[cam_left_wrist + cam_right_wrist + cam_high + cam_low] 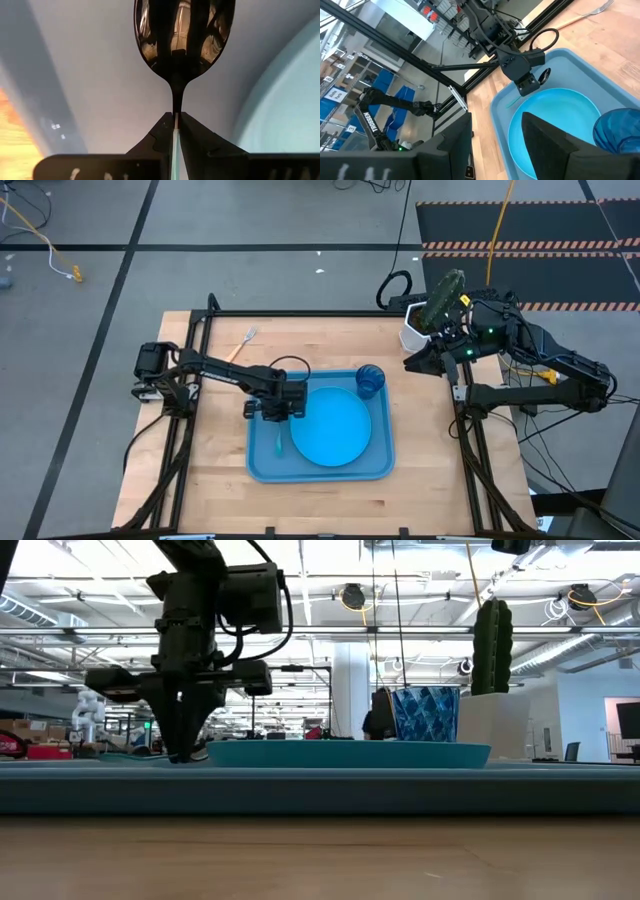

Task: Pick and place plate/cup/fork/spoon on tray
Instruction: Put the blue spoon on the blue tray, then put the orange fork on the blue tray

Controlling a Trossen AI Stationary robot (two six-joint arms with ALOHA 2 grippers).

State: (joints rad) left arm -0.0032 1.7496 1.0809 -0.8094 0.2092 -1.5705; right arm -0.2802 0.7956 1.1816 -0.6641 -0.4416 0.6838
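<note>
Spoon [184, 35] is down in the tray [262, 470], beside the plate [330, 428]; left gripper [276, 412] clenched on its handle. You're at release: open, lift clear. Fork [241, 343] is left. Right gripper [432, 358] waits, released.

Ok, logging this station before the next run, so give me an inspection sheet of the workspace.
Surface: wooden table, tray in the middle.
Job's things: plate and cup on the tray; spoon low over the tray's left side beside the plate; fork on the table, outside the tray.
Clutter: white cactus pot at the far right corner.
Grippers: left gripper, fingers shut on the spoon's handle; right gripper open, waiting near the pot.
Cables: on the floor beyond the table.
Surroundings: open workshop hall.
</note>
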